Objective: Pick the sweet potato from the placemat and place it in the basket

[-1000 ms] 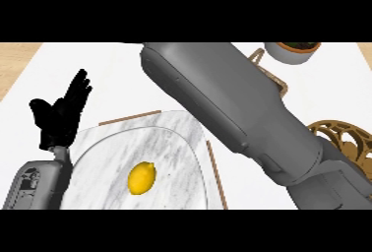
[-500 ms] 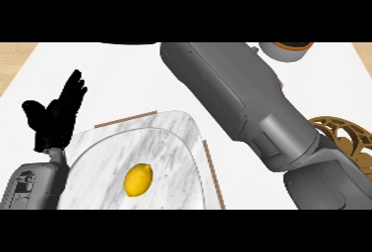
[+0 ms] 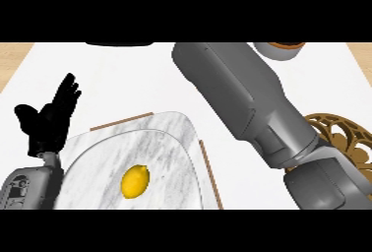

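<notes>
A yellow oval sweet potato lies on a round marbled plate, which rests on a marbled placemat with brown edges. The brown wire basket stands at the right edge, partly hidden behind my right forearm. That forearm crosses the view from lower right to the top edge, above the mat's right side. Its hand is out of sight past the top. My left hand rests open at the left, fingers up, beside the plate.
A grey cup with a brown inside stands at the top right, behind the forearm. The white counter runs to wooden edges at the far left and right.
My right forearm has swung rightward, uncovering more of the white counter. The sweet potato and left hand keep their places relative to the plate.
</notes>
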Motion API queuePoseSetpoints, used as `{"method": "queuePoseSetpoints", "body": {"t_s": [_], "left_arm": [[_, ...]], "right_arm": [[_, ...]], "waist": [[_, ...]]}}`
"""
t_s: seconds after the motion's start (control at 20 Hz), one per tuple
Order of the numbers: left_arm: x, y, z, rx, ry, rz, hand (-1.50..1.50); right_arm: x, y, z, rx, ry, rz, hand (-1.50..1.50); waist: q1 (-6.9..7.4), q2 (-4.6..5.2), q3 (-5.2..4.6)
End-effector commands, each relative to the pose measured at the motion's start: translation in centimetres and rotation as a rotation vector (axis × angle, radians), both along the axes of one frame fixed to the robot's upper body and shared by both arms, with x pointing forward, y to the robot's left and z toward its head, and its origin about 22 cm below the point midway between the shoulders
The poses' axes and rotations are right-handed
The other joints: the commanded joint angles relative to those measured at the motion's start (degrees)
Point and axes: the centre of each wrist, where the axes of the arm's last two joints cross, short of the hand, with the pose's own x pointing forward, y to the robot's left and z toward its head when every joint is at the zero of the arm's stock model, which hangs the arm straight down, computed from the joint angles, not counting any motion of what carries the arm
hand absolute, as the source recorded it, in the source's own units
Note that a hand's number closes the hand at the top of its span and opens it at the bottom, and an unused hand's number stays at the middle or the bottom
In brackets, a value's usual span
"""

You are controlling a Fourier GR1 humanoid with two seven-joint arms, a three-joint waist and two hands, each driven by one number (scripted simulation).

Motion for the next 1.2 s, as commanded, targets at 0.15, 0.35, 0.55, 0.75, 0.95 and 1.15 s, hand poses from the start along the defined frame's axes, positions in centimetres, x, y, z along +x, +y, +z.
{"method": "queuePoseSetpoints", "body": {"t_s": [0.15, 0.35, 0.55, 0.75, 0.95, 1.15], "left_arm": [[0.0, -0.2, 0.5, 0.005, 0.0, 0.007, 0.0], [-0.8, 0.3, -0.4, -0.004, -0.001, 0.01, 0.0], [-0.9, -0.4, -0.3, 0.002, -0.006, 0.008, 0.0], [-0.7, 1.4, -0.2, -0.003, -0.026, 0.02, 0.0], [-0.6, 0.4, -0.5, 0.003, 0.006, 0.007, 0.0], [1.1, -0.6, 0.7, -0.027, 0.007, -0.015, 0.0]], "right_arm": [[1.4, -1.9, -3.6, -0.579, 0.127, 0.01, 1.5], [1.3, -1.4, -0.8, -0.75, 0.092, 0.022, 1.5], [1.7, -1.7, 0.6, -0.83, 0.095, 0.01, 1.5], [2.1, -3.0, 1.9, -0.809, 0.102, 0.013, 1.5], [2.5, -4.0, 1.0, -0.786, 0.162, -0.015, 1.5], [2.6, -3.5, 0.8, -0.791, 0.35, 0.015, 1.5]], "waist": [[-0.72, -0.28, -0.28], [-1.09, -0.67, -0.05], [0.08, -0.08, -0.01], [-0.32, -0.01, -0.01], [-0.35, -0.04, 0.01], [0.02, 0.35, -0.03]]}}
